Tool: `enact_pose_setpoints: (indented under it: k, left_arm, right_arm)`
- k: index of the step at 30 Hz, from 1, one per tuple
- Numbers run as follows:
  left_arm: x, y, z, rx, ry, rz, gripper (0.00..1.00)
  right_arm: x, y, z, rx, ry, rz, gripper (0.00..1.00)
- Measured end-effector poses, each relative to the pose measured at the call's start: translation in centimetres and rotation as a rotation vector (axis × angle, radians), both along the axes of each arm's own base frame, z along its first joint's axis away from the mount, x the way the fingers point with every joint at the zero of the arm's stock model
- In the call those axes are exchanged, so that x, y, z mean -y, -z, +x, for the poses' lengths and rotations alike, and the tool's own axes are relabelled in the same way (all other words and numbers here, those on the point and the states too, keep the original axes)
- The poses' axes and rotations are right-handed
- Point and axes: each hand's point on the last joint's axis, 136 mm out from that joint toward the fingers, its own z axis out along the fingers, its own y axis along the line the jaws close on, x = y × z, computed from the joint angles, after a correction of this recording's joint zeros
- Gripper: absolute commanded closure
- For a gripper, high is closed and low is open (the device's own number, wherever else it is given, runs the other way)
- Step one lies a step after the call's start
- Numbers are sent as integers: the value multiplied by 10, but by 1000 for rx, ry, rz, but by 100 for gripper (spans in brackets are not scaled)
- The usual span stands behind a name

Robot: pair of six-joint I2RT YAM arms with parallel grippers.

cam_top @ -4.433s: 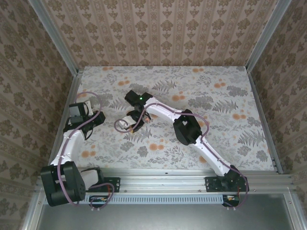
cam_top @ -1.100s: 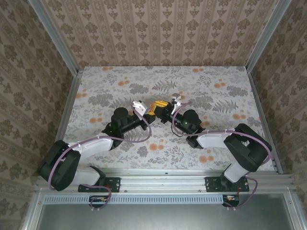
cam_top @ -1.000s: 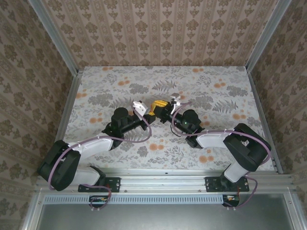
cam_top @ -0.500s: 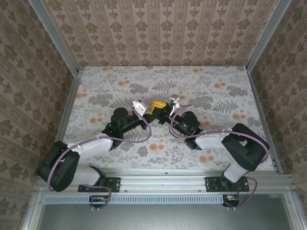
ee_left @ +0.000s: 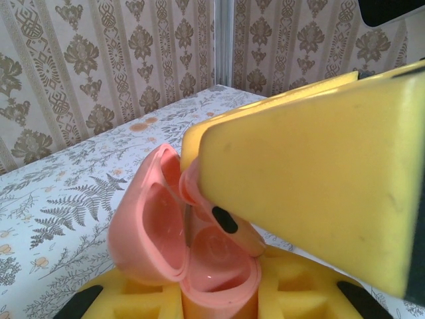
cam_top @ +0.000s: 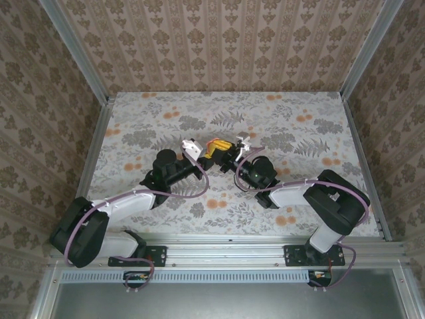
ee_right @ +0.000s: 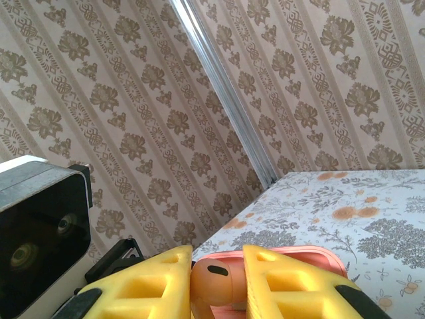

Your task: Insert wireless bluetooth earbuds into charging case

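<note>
Your left end effector (ee_left: 216, 302) grips the open charging case (ee_left: 146, 229), your right end effector (ee_right: 217, 292) pinches the earbud (ee_right: 212, 271) at its well; push crooked and you'll jam it.

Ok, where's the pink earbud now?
Right wrist view: the pink earbud is pinched in the right end effector, at the mouth of the open pink case held by the left end effector.

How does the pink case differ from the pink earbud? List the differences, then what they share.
The case is far larger than the earbud. The case is hollow, its lid open; the earbud bears a black oval mark. The left jaws hold the case, the right jaws the earbud. Both are coral pink.
</note>
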Motion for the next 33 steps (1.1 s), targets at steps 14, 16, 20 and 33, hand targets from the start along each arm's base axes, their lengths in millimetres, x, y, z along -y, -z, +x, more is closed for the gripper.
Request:
enact_pose_setpoints:
  k: [14, 16, 20, 33]
  left_arm:
    - [-2, -4, -3, 26, 3, 13, 84]
    - [-2, -6, -3, 31, 4, 12, 83]
    - [-2, -6, -3, 38, 5, 16, 84]
    - [-2, -13, -4, 97, 11, 21, 84]
  right_arm:
    - [8, 3, -5, -48, 1, 35, 78]
    - [9, 2, -6, -50, 2, 41, 78]
    - [10, 2, -5, -59, 5, 52, 78]
    - [13, -6, -8, -63, 4, 51, 79]
